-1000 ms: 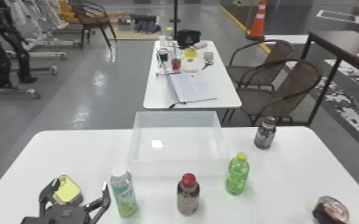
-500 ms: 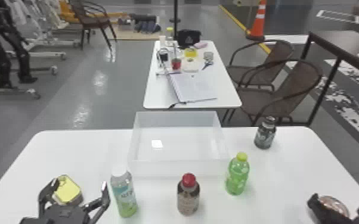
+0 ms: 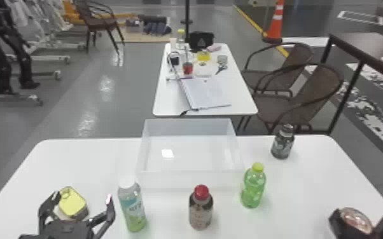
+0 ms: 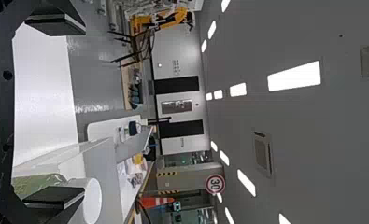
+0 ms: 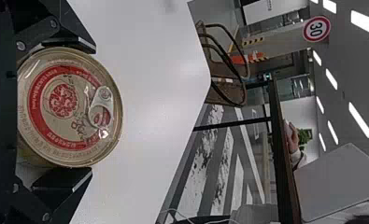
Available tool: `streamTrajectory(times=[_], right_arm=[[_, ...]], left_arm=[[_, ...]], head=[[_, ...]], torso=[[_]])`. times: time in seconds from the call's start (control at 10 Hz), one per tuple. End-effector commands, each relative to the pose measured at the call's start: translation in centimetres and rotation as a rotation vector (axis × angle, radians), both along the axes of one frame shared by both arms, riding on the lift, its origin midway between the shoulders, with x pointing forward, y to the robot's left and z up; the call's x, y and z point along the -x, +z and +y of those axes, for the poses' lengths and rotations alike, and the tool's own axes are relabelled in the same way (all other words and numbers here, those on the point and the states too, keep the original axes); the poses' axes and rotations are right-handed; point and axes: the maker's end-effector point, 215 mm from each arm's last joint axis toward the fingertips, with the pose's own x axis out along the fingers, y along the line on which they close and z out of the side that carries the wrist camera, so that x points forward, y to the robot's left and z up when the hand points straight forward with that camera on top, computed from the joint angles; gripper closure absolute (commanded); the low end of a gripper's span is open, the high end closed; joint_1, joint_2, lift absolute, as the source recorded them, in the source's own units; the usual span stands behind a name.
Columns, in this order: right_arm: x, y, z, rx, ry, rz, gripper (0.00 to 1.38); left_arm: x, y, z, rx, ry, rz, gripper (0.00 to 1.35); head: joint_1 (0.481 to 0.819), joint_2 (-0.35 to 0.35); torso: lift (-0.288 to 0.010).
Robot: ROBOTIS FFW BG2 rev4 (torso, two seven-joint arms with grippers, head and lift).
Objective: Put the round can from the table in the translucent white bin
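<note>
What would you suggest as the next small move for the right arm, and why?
I would probably snug the right end effector gently onto the round can before any lift: it already straddles the can, but I cannot confirm a firm hold, and the translucent white bin stands well away from it.

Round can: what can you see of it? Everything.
The round can has a gold-coloured, metal-looking lid with a red ring, round red emblem, print and pull tab; it looks sealed. It's at the table's near right, lid up, between the fingers of the right gripper, which appear to touch its sides. Can't tell if it's lifted.
</note>
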Motion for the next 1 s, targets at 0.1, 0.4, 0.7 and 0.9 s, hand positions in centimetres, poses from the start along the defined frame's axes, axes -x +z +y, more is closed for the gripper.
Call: streamTrajectory(times=[0.1, 0.4, 0.7, 0.9], right_arm=[[-0.4, 1.7, -0.2, 0.05, -0.004, -0.05, 0.84], [-0.8, 3.5, 0.8, 0.016, 0.022, -0.11, 0.84], [-2.8, 10.1, 3.0, 0.051, 0.141, -0.168, 0.84], [-5.9, 14.4, 6.3, 0.027, 0.305, -0.205, 0.8]], left_arm=[[-0.1, -0.1, -0.2, 0.004, -0.002, 0.002, 0.09], [-0.1, 0.0, -0.2, 0.006, -0.003, 0.0, 0.09], [-0.2, -0.1, -0.3, 0.008, -0.006, 0.002, 0.09], [-0.2, -0.2, -0.4, 0.009, -0.007, 0.005, 0.09]], head=[[0.549, 0.0], [0.549, 0.0], [0.549, 0.0], [0.549, 0.0]], torso=[[-0.1], [-0.1], [-0.1], [-0.1]])
